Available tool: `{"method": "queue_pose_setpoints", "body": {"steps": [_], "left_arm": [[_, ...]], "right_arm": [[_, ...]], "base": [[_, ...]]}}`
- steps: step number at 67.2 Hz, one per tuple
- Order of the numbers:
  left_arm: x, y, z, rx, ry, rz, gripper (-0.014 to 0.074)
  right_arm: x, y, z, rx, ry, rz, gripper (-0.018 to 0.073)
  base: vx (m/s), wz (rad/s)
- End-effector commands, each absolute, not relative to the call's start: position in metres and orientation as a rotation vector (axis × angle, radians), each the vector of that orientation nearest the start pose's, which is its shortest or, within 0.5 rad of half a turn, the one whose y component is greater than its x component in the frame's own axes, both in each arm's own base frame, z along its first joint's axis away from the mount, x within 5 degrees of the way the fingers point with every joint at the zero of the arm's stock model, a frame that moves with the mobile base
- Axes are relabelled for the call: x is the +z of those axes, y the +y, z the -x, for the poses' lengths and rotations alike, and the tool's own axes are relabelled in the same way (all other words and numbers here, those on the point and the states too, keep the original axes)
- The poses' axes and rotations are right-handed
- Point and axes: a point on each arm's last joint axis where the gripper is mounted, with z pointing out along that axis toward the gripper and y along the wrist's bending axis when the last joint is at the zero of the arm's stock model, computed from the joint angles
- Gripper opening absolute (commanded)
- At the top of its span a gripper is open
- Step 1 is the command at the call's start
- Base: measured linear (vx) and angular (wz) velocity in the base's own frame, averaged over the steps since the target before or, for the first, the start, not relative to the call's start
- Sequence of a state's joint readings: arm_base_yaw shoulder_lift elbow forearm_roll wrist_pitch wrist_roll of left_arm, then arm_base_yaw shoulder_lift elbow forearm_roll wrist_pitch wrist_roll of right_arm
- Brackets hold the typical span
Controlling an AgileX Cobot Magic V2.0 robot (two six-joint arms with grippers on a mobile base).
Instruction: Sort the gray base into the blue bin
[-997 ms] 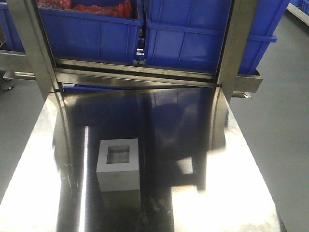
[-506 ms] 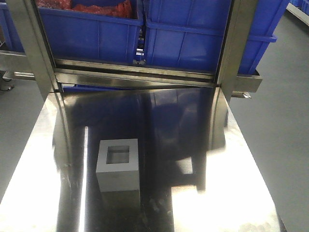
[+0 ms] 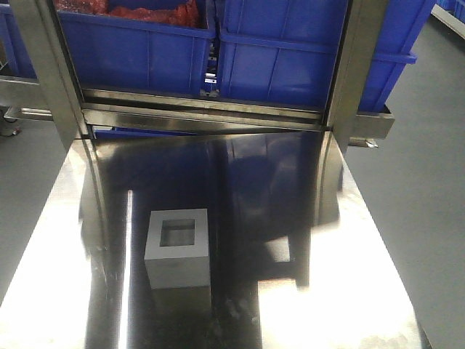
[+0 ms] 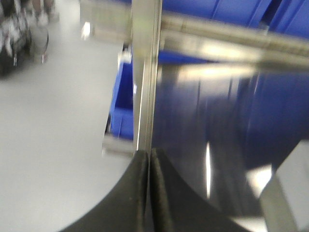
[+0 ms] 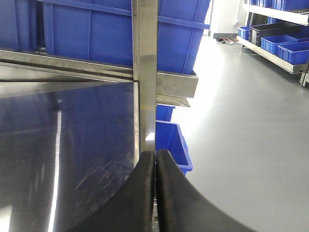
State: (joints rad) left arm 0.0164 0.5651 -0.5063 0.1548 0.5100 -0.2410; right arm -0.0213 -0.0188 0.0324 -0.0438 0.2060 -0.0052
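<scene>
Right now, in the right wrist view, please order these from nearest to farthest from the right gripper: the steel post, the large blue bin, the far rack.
1. Steel post: straight ahead of the right gripper, at the table edge.
2. Large blue bin: behind the post, higher up.
3. Far rack: far off, at the upper right.

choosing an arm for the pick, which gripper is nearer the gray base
Left. The left gripper has the gray base close on its right in its wrist view. The right gripper sits at the right edge of the table, and its view shows no base.
</scene>
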Motion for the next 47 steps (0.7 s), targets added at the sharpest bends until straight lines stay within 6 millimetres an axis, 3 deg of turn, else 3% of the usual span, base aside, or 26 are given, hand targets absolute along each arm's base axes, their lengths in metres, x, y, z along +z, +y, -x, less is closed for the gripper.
{"method": "queue_pose_setpoints", "body": {"steps": [1,17,26,47], "left_arm": [[0.306,0.0086,-0.1188,0.009,1.994,0.176,-0.0007],[0.3058,0.0086,-0.1187,-0.004,1.994,0.198,0.0001],[0.3055,0.0087,-0.1186,-0.002,1.997,0.198,0.0056],[0.3055,0.0087,-0.1186,-0.002,1.997,0.197,0.0385]], "right_arm": [[0.1906,-0.0022,-0.0558,-0.077,1.621,0.024,-0.0005],[0.1906,-0.0022,-0.0558,-0.077,1.621,0.024,-0.0005],[0.1907,-0.0022,-0.0558,-0.077,1.62,0.024,-0.0005],[0.1907,-0.0022,-0.0558,-0.077,1.62,0.024,-0.0005]], "base": [[0.0,0.0],[0.0,0.0],[0.0,0.0],[0.0,0.0]]}}
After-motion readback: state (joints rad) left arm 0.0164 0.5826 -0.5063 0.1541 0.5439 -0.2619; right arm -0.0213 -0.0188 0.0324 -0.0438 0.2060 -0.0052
